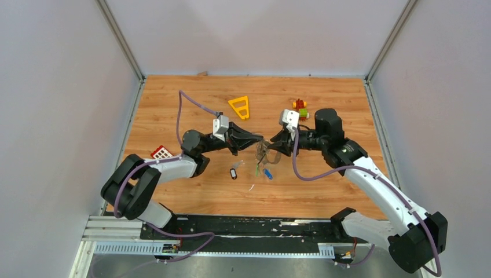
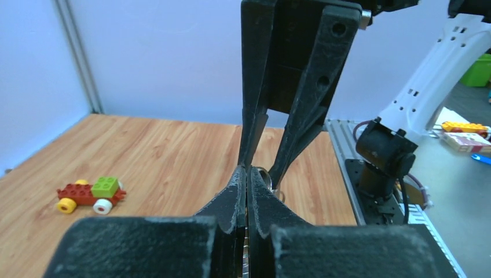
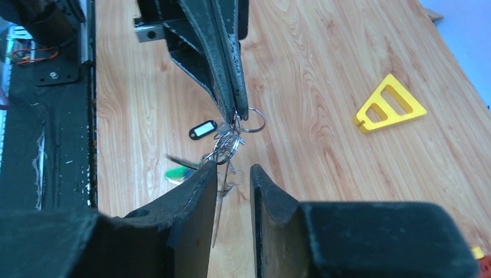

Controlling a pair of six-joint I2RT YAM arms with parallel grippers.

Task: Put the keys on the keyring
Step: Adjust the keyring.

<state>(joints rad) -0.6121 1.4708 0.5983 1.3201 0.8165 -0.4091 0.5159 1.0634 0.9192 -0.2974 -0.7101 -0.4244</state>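
My left gripper (image 1: 259, 145) is shut, with thin metal showing between its fingers (image 2: 234, 197). At its tips hangs a bunch of small rings (image 3: 231, 139), and below them the thin silver keyring (image 3: 220, 202), seen edge-on; it also shows in the top view (image 1: 267, 155). My right gripper (image 1: 273, 146) faces the left one tip to tip. It is open (image 3: 231, 168), its fingers either side of the hanging keyring without touching it. A black-tagged key (image 1: 234, 172) lies on the table, also in the right wrist view (image 3: 202, 128). Blue-tagged (image 1: 268, 174) and green-tagged (image 1: 256, 169) keys hang from the bunch.
A yellow triangle frame (image 1: 240, 107) lies behind the grippers. A red-green-yellow toy block figure (image 1: 300, 108) sits at the back right. A small red and white block (image 1: 161, 153) lies by the left arm. The black base rail (image 1: 231, 226) runs along the near edge.
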